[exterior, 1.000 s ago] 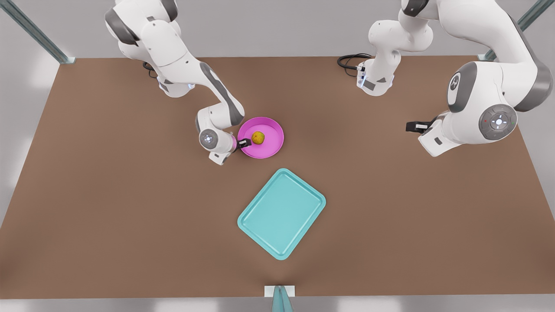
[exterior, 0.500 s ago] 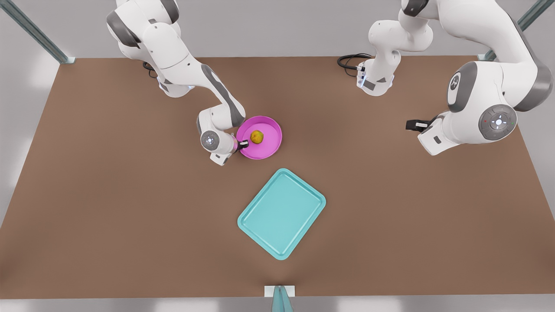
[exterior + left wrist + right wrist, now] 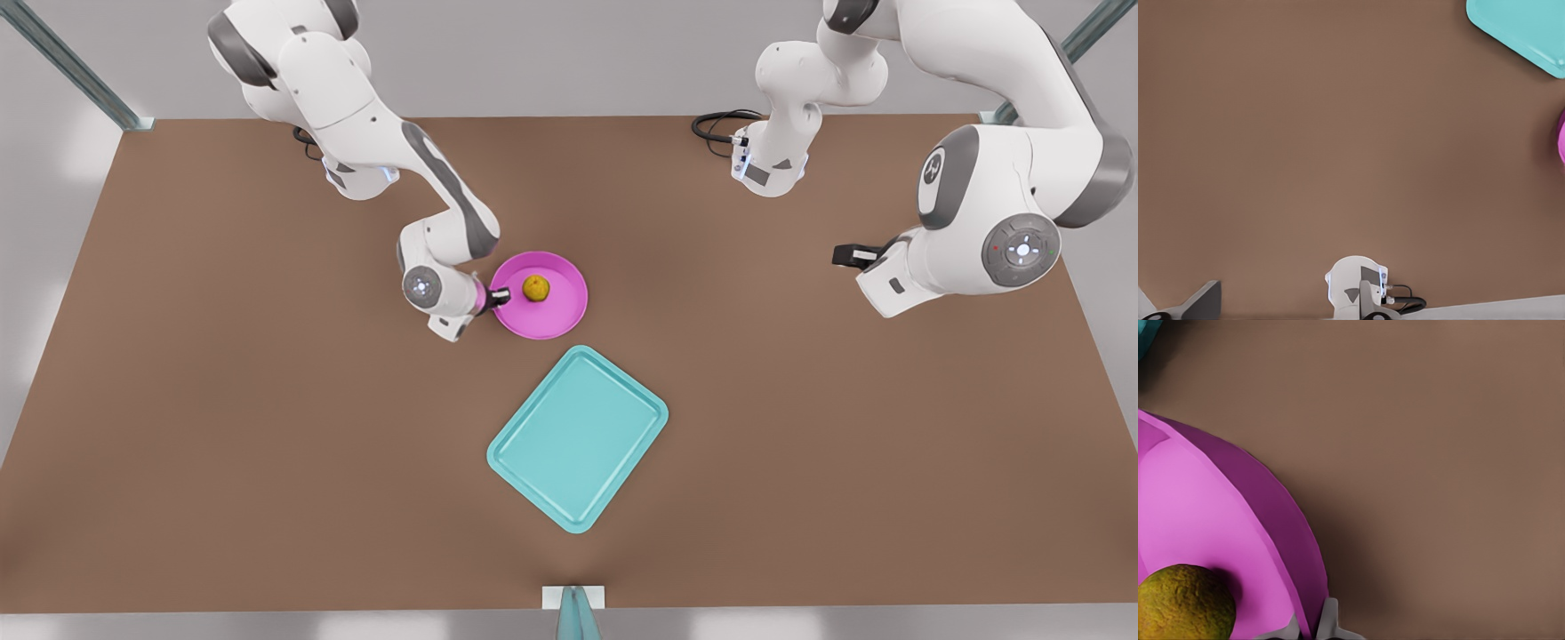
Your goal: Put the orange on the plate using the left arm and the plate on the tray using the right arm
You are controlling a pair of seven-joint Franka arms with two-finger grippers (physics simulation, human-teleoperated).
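Observation:
The pink plate (image 3: 560,307) is held a little above the brown table just behind the teal tray (image 3: 578,438), with the orange (image 3: 535,286) resting on it. My right gripper (image 3: 500,294) is at the front view's left and is shut on the plate's rim nearest that side. In the right wrist view the fingertips (image 3: 1328,623) straddle the plate's (image 3: 1198,507) rim beside the orange (image 3: 1181,603). My left gripper (image 3: 852,258) waits above the table at the front view's right, far from both.
The left wrist view looks down on bare table, a corner of the tray (image 3: 1521,27), a sliver of the plate (image 3: 1562,137) and an arm's base (image 3: 1358,297). Both arm bases and cables stand at the table's far edge.
The plate, held by my right gripper, has shifted a little toward the tray, carrying the orange with it. The left arm has not moved.

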